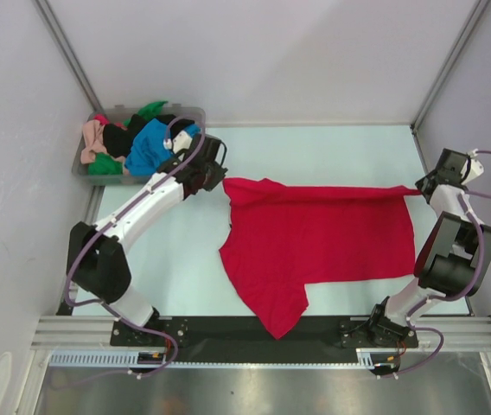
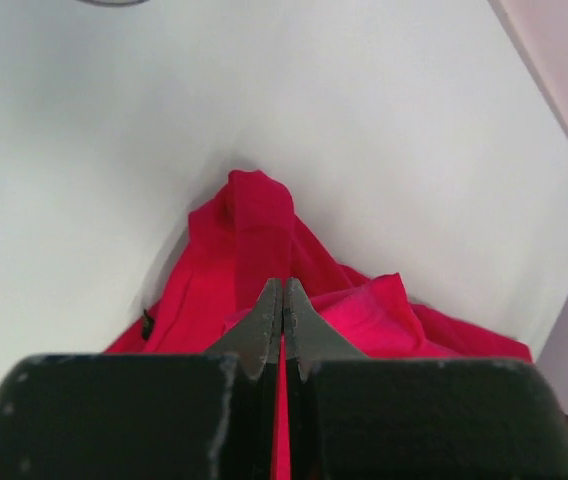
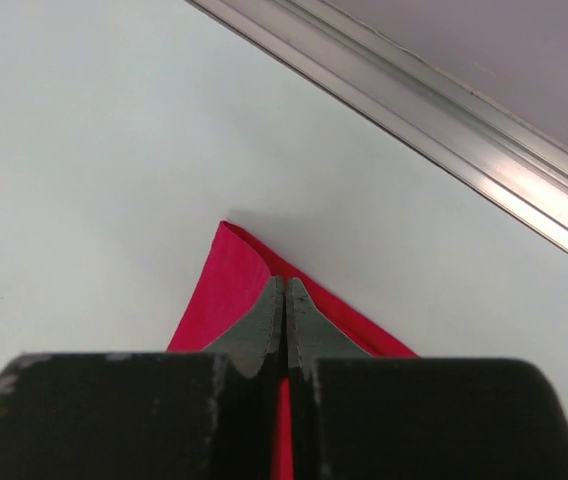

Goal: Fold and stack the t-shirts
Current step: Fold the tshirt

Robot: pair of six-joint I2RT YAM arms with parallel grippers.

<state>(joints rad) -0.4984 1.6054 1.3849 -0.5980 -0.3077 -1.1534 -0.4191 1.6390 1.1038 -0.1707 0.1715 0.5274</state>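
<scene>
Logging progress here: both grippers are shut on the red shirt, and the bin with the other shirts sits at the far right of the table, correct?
Not quite. The bin holding the other shirts sits at the far left of the table, as the top external view shows. The rest holds: the left gripper and the right gripper are both shut on the red shirt.

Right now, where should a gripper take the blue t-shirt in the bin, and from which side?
Probably pinch a raised fold of the blue t-shirt from straight above: it lies crumpled on top, and the bin blocks sideways approaches.
</scene>
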